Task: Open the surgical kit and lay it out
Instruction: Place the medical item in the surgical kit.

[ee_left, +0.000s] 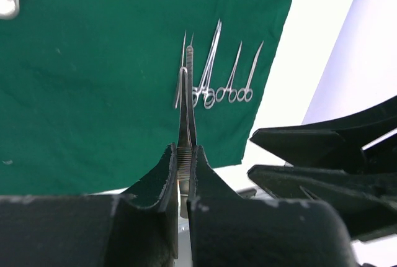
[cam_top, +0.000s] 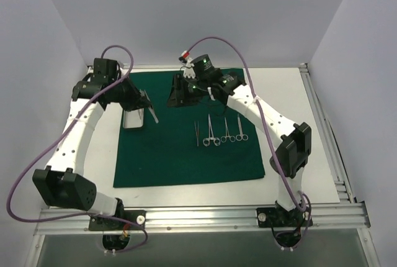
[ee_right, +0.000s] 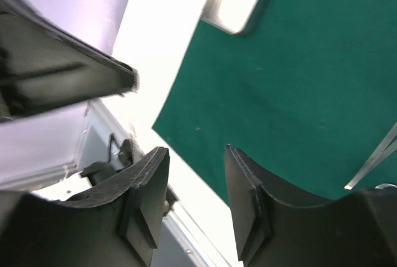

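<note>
The dark green drape [cam_top: 186, 149] lies spread flat on the table. A small silver tray [cam_top: 133, 120] sits on its left part. Several ring-handled forceps [cam_top: 226, 131] and one pair of tweezers [cam_top: 197, 133] lie in a row on the right half; the row also shows in the left wrist view [ee_left: 214, 84]. My left gripper [cam_top: 147, 107] hovers beside the tray. It is shut [ee_left: 185, 150] on a pair of steel tweezers [ee_left: 185, 115] that point away from it. My right gripper [cam_top: 180, 92] is open and empty [ee_right: 195, 161] above the drape's far edge [ee_right: 298, 81].
The tray's corner shows in the left wrist view [ee_left: 7, 0] and in the right wrist view [ee_right: 239, 0]. The white table [cam_top: 291, 112] is bare to the right of the drape. Aluminium rails [cam_top: 335, 149] border the table. White walls enclose the back and both sides.
</note>
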